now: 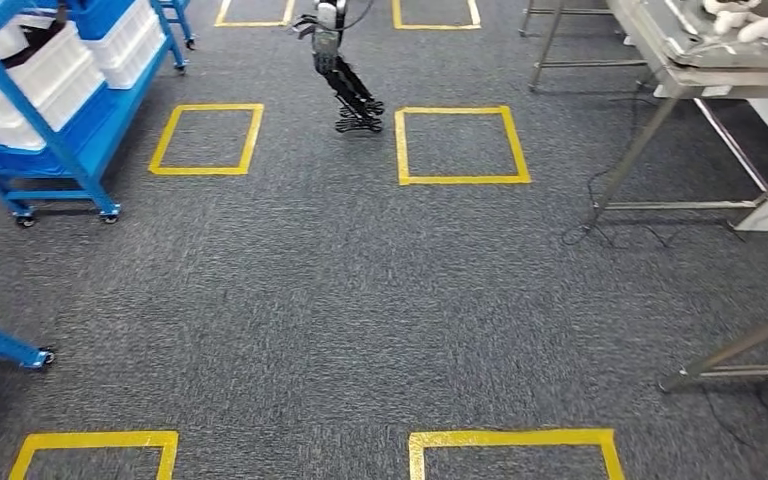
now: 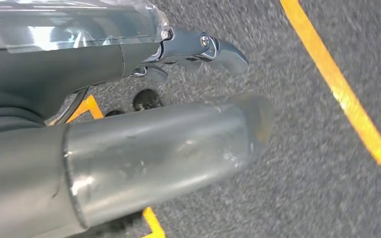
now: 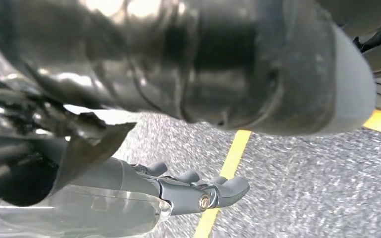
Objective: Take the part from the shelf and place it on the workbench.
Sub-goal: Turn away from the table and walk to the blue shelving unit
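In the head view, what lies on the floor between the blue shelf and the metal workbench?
In the head view, grey carpet with six yellow tape squares, and a dark jointed object between them.

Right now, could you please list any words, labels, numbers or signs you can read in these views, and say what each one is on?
None can be read.
The yellow tape squares on the grey carpet are plain outlines with no lettering.
The white bins on the blue shelf cart show no legible label.
The equipment on the workbench carries nothing readable.
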